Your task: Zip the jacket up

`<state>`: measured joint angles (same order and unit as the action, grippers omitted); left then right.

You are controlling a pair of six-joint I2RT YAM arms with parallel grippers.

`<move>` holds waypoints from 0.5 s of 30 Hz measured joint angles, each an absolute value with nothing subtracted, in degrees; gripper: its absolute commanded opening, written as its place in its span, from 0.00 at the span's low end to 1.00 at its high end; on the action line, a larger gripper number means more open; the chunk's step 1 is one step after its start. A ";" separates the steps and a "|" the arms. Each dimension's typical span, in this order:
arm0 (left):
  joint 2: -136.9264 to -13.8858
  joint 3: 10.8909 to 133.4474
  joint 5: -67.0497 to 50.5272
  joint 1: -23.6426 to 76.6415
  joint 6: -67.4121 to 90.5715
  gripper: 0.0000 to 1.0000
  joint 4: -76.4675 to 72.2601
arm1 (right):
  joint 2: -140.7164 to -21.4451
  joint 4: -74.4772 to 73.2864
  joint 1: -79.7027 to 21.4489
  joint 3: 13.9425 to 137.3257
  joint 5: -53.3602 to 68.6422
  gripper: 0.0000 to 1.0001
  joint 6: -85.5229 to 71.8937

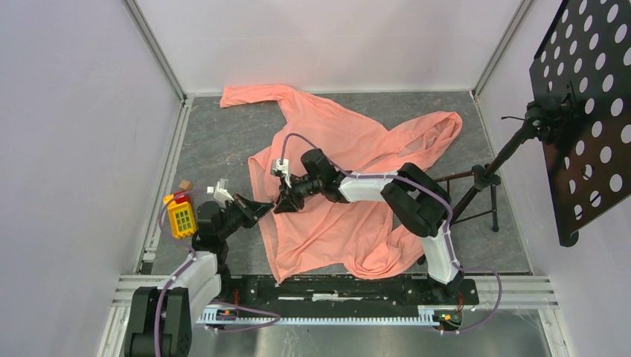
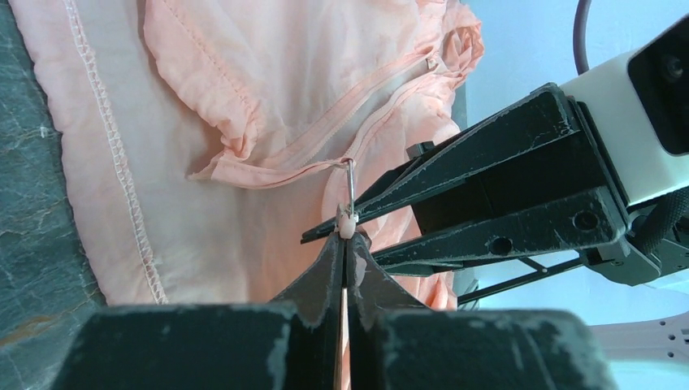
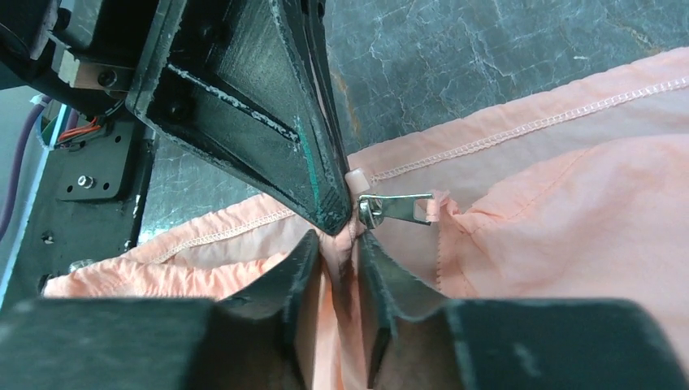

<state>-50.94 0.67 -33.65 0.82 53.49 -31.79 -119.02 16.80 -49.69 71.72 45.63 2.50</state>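
Observation:
The salmon-pink jacket (image 1: 350,149) lies crumpled on the grey table, one sleeve reaching to the far left. Both grippers meet at its near-left edge. My left gripper (image 1: 266,208) is shut, its tips (image 2: 348,237) pinching the pale bottom end of the zipper, beside the metal pull. The zipper track (image 2: 382,97) runs away from it, open. My right gripper (image 1: 283,202) is closing on a fold of jacket fabric (image 3: 348,244) just below the pull (image 3: 396,208). The left finger (image 3: 268,122) touches the right gripper's tips.
A yellow toy block (image 1: 181,218) and a small brown block (image 1: 185,184) sit at the table's left edge. A black perforated stand (image 1: 588,111) on a tripod (image 1: 484,186) stands at the right. White walls enclose the table.

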 measured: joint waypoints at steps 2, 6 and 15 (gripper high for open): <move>-50.89 0.67 -33.69 0.82 53.49 0.03 -32.12 | -119.02 17.54 -49.63 71.46 45.60 0.12 1.96; -50.83 0.67 -33.76 0.84 53.49 0.30 -32.69 | -119.02 19.86 -49.36 70.43 45.39 0.00 1.15; -47.90 0.67 -31.18 0.86 58.52 0.71 -36.14 | -119.00 23.75 -49.06 65.28 44.31 0.00 -1.80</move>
